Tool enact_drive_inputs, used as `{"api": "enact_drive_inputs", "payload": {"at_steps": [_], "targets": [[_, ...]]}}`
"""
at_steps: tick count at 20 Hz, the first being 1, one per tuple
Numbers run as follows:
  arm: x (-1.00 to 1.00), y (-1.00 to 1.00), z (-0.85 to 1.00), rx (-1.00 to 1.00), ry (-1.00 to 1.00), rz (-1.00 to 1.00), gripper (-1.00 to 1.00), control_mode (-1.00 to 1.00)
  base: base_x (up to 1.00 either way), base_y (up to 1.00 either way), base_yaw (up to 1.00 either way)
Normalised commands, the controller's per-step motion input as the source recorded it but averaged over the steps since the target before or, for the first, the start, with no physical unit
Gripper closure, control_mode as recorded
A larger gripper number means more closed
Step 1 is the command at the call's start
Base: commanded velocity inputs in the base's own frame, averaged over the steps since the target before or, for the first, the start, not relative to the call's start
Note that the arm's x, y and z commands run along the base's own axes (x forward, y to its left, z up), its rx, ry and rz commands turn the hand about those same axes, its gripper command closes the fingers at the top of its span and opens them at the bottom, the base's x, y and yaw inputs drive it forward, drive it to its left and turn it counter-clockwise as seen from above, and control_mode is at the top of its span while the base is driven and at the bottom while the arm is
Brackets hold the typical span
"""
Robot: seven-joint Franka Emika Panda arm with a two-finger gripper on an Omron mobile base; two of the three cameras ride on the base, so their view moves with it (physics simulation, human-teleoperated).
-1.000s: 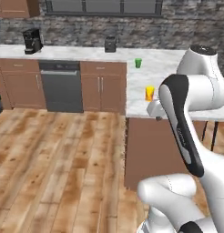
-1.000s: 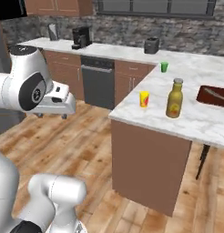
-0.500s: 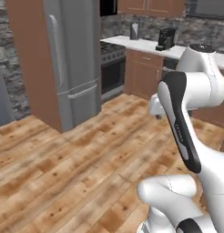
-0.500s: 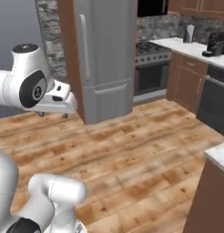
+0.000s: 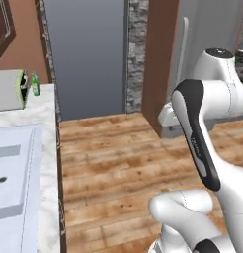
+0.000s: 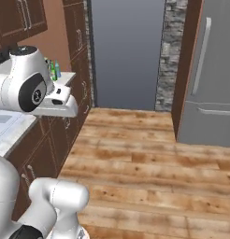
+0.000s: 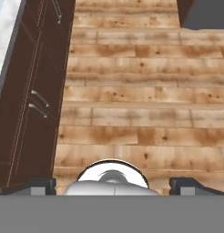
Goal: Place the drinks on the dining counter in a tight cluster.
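Gripper [image 7: 114, 185], seen from the hand camera: the jaws stand wide apart with nothing between them, and they look down on the wooden floor [image 7: 145, 113]. One arm, one gripper, so you have no choice of hand to weigh.

Beside the arm, on its left, runs a row of dark cabinets [image 7: 27, 113] under a marble table [image 5: 48, 128], which holds one sink [image 5: 15, 168]. At the far end of this table stand the drinks you can count here, two of them: one slim green bottle [image 6: 52, 71] and one small pale-blue bottle [image 6: 57, 69], just beside each other and near one grey box-shaped appliance.

Relation that governs the coming move: both bottles lie ahead of the jaws and to the left, higher than the spot at which the jaws now aim. Each stands upright, its long axis vertical, so you will probably want to raise and level the hand and come in from the side, with the fingers straddling the body of the bottle. The green bottle looks the nearer of the two to the arm, though they are too small to be sure.

Farthest off, across the floor, stand one grey refrigerator [image 6: 205, 84], one strip of stone wall [image 6: 169, 51] and a plain grey panel [image 6: 126, 46].
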Motion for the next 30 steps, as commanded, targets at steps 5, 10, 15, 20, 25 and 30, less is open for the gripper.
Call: {"api": "enact_drive_inputs", "payload": {"at_steps": [5,10,15,20,25,30], "targets": [[0.00,0.00,0.00,0.00,0.00,0.00,-1.00,1.00,0.91,-0.51,0.31],[0.00,0.00,0.00,0.00,0.00,0.00,-1.00,1.00,1.00,-0.41,0.29],[0.00,0.00,0.00,0.00,0.00,0.00,-1.00,1.00,1.00,-0.09,0.51],[0.00,0.00,0.00,0.00,0.00,0.00,-1.00,1.00,1.00,-0.15,0.70],[0.00,0.00,0.00,0.00,0.00,0.00,-1.00,1.00,1.00,-0.16,0.70],[0.00,0.00,0.00,0.00,0.00,0.00,-1.00,1.00,0.97,-0.44,0.67]]}}
